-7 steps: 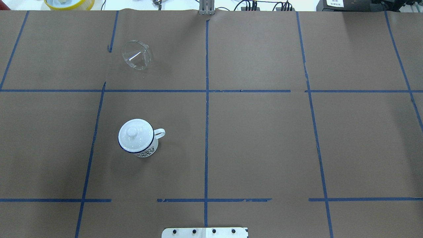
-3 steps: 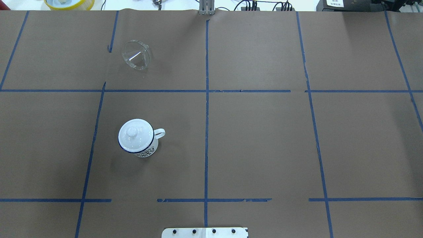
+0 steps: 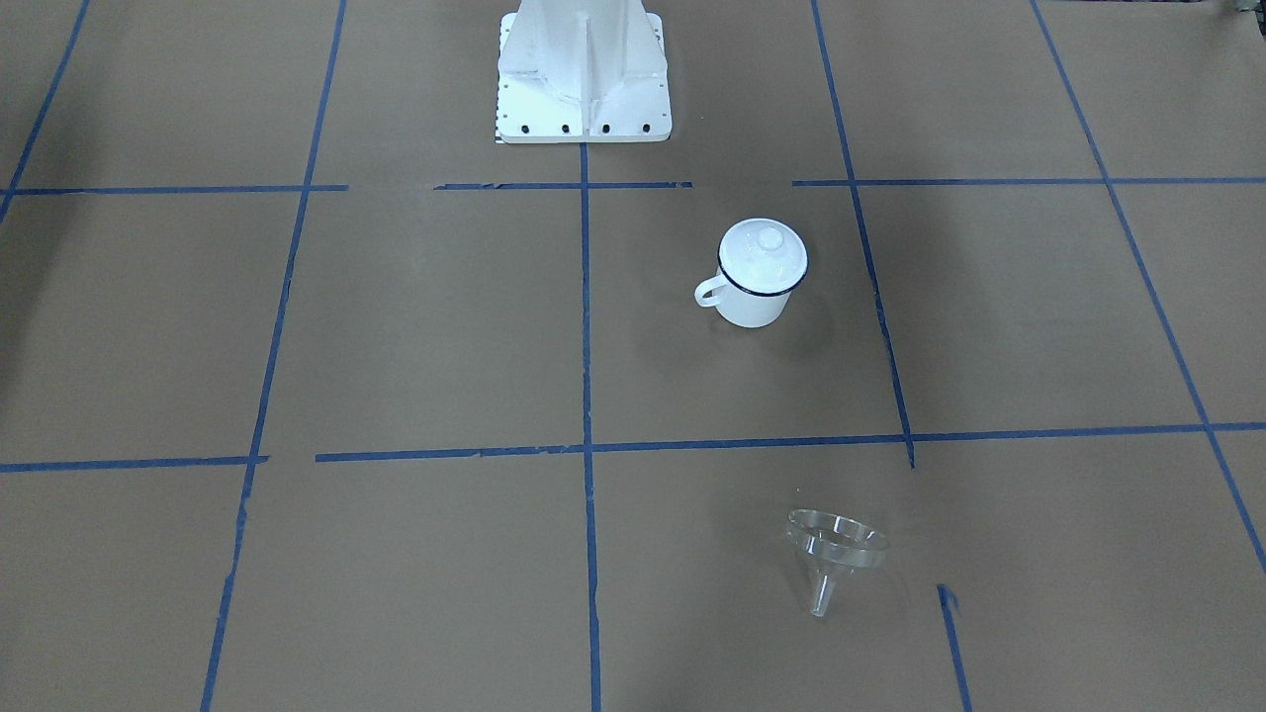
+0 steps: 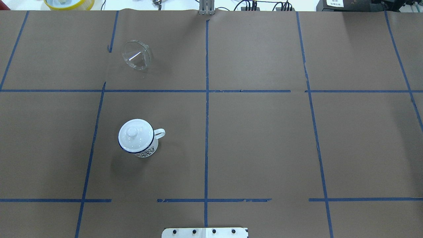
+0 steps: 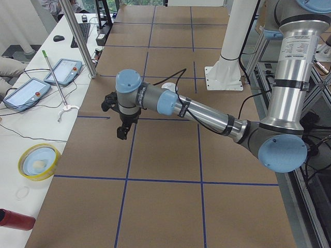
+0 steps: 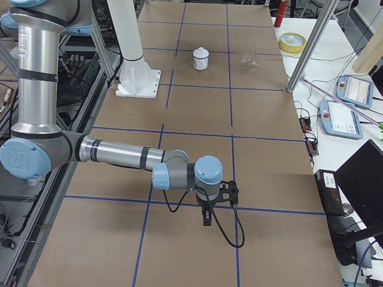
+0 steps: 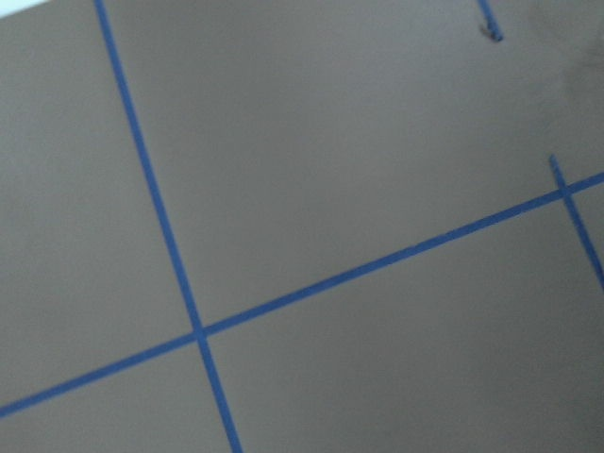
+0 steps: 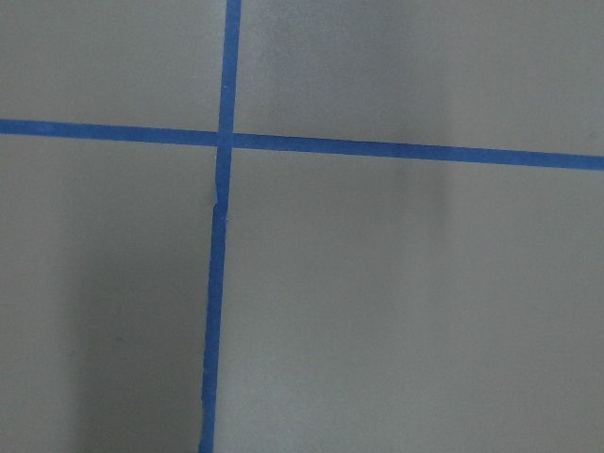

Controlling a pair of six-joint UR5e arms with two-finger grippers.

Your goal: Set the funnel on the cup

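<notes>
Brown-papered surface (image 4: 264, 138) with a blue tape grid fills the frame. In its side view, the left arm (image 5: 207, 114) stretches high and nearly level across mid-frame, its wrist bent so the left gripper (image 5: 122, 133) hangs straight down over the paper; jaws apart or together, I cannot tell. The right arm (image 6: 119, 156) lies level across the lower half of its side view, and the right gripper (image 6: 206, 220) points down beside a tape line; its jaws are just as impossible to judge. Both wrist views catch paper and tape, the left one also a white strip past the paper's edge. The cup (image 3: 752, 305) stands upright right of centre in the front view, handle toward frame left; a knobbed lid (image 3: 762, 253) sits on it and hides its mouth. From overhead, a dark pattern on its wall is too small to read. The funnel (image 3: 834, 547) lies tipped on the paper lower in the front view, well apart from the cup, spout toward the bottom edge.
</notes>
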